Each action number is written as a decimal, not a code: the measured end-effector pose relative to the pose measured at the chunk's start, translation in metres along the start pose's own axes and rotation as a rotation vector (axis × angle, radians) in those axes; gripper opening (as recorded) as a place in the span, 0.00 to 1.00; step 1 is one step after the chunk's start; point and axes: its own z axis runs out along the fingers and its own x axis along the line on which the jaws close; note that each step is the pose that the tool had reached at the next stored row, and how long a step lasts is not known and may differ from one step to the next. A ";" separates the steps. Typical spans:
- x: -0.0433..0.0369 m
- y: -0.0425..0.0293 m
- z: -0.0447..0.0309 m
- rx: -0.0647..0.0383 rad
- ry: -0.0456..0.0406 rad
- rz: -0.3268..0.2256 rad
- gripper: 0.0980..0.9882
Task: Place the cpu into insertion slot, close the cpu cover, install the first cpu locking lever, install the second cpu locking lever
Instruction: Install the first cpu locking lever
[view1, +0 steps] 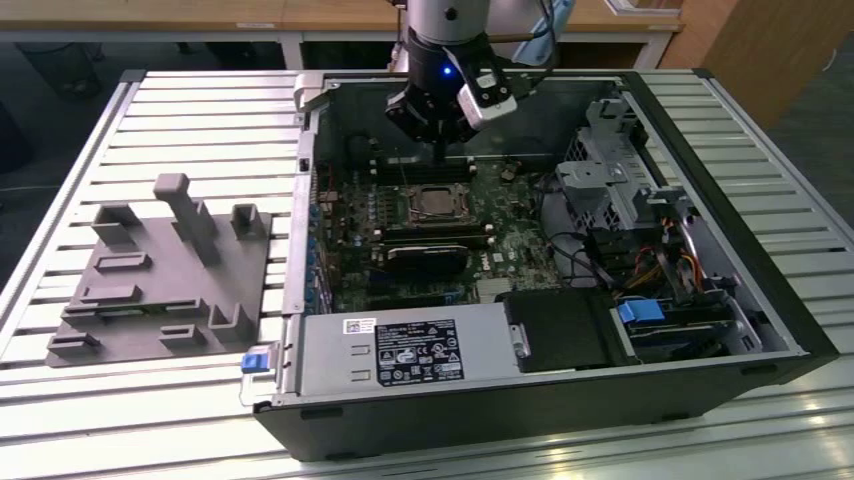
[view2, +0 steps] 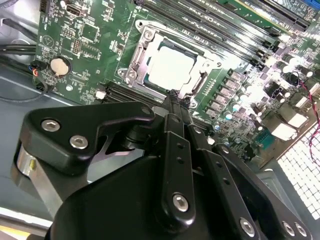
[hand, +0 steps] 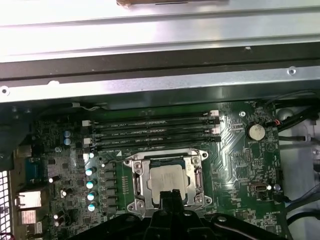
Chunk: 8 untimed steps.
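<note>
Gripper (view2: 176, 98) closed, empty, hanging over board (hand: 235, 160) near edge of cpu (hand: 167, 181). Cpu seated flat inside window of cover (hand: 136, 176).

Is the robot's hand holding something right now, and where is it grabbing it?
Nothing, as far as shows. The gripper has its fingers pressed together, tips at the edge of the cpu cover. The cpu lies under it.
</note>
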 end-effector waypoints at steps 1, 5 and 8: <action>0.0006 0.0000 0.0001 0.000 -0.0014 -0.001 0.01; 0.0029 -0.0003 0.0000 -0.001 -0.0078 -0.001 0.01; 0.0066 -0.0007 0.0000 -0.001 -0.0090 -0.002 0.01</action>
